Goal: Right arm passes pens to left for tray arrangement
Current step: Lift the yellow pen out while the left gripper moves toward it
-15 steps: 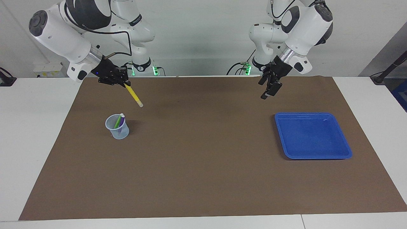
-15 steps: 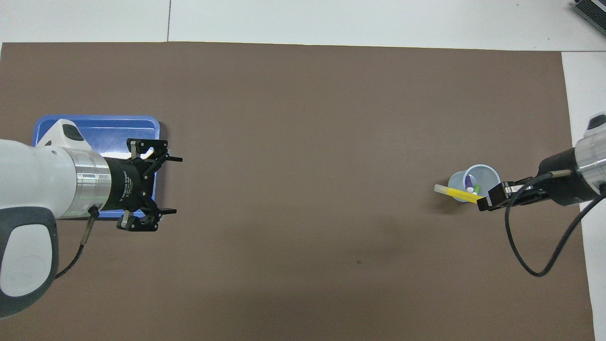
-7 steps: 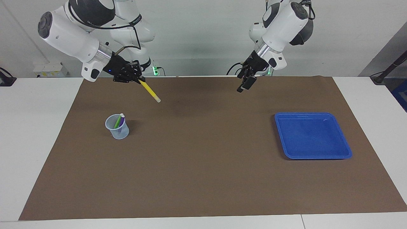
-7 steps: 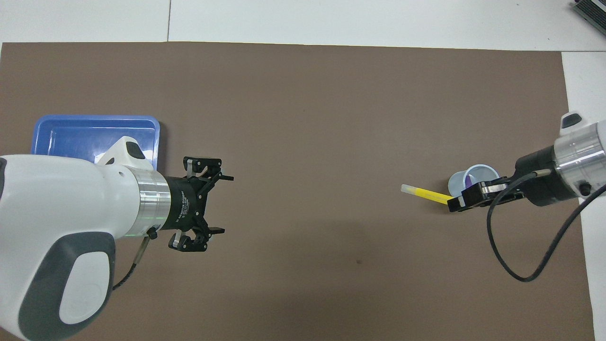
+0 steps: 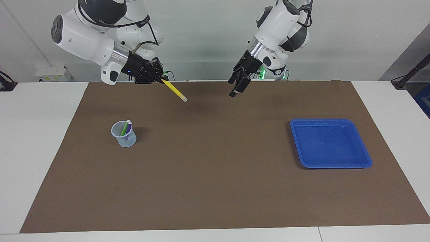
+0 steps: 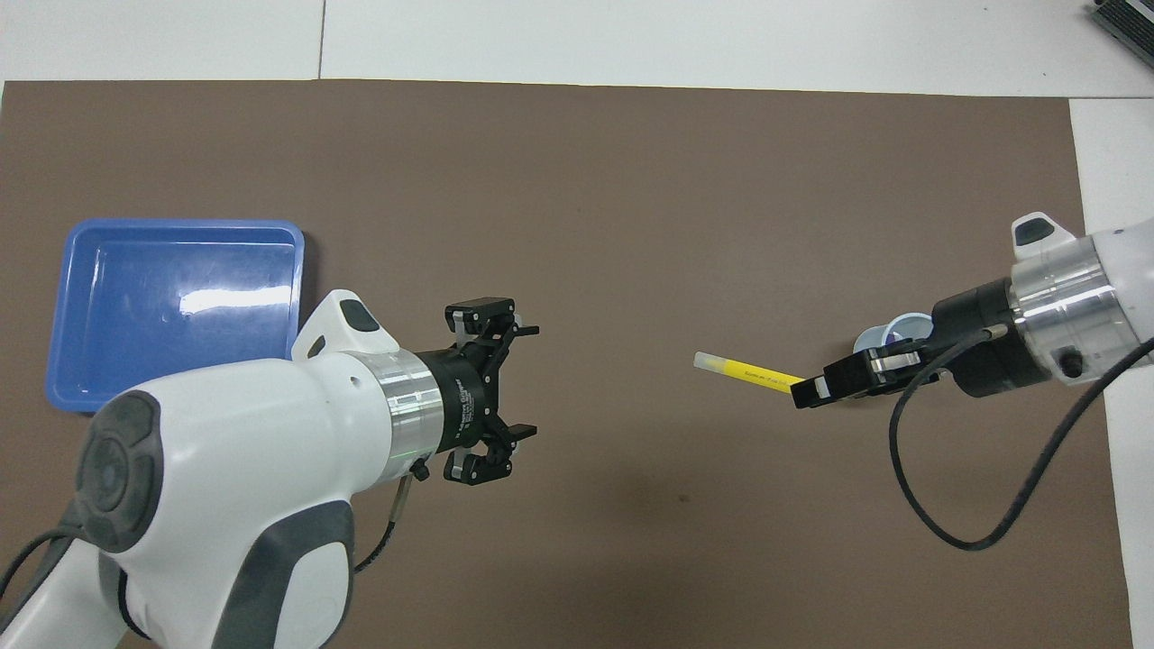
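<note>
Over the mat, right pincer [image 5: 162, 80] clamps yellow pen [image 5: 174, 90]; left pincer [image 6: 527, 381] gapes wide.

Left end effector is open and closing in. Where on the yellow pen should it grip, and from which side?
Probably the free pale-tipped half of the yellow pen, since the right end effector is shut on its other end. The pen slants down toward the left end effector, so come in from the tip's side, fingers across the barrel.
</note>
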{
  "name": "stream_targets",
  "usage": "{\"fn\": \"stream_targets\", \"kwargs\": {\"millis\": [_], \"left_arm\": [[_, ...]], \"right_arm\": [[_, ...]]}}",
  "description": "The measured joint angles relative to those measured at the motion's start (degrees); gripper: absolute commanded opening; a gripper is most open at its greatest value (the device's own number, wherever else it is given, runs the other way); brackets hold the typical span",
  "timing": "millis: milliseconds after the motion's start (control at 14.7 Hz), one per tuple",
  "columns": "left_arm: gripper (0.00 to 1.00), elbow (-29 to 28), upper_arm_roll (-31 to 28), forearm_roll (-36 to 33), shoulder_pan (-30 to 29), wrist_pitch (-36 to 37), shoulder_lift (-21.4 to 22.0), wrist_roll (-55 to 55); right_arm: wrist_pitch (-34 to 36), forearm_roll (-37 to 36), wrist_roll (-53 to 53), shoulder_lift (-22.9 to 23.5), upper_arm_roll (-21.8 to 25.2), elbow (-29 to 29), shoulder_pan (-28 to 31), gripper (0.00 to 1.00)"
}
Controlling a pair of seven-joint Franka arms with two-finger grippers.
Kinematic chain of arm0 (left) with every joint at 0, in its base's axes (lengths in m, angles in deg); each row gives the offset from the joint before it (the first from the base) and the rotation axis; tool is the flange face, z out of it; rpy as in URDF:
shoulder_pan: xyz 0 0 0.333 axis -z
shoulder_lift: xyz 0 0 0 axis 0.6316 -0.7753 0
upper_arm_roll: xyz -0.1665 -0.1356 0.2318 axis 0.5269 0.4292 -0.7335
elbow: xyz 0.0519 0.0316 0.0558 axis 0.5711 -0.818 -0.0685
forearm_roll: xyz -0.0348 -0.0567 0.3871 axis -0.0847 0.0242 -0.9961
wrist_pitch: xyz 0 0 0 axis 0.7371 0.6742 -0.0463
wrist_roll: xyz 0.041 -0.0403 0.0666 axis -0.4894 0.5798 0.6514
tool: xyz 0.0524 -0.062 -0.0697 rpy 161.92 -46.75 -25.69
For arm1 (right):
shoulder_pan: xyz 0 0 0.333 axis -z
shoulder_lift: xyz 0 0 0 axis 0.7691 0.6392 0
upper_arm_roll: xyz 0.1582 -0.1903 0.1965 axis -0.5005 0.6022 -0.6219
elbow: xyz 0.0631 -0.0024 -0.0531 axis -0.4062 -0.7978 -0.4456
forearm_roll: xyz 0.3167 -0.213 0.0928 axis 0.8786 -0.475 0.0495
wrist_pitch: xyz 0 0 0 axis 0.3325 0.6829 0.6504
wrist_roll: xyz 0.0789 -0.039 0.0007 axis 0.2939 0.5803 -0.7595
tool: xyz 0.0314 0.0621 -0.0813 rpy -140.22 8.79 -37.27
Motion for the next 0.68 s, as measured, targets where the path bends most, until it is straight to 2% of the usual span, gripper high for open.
{"fn": "stream_targets", "kwargs": {"millis": [339, 679], "left_arm": [[1.00, 0.0, -0.1, 0.1, 4.4, -6.4, -1.4, 7.5], [0.99, 0.8, 0.1, 0.1, 8.6, -7.3, -1.5, 11.1]], "right_arm": [[-5.2, 5.0, -0.6, -1.4, -0.7, -3.1, -3.9, 0.00], [-8.0, 8.4, -0.6, -2.8, -0.8, -5.1, -5.9, 0.00]]}}
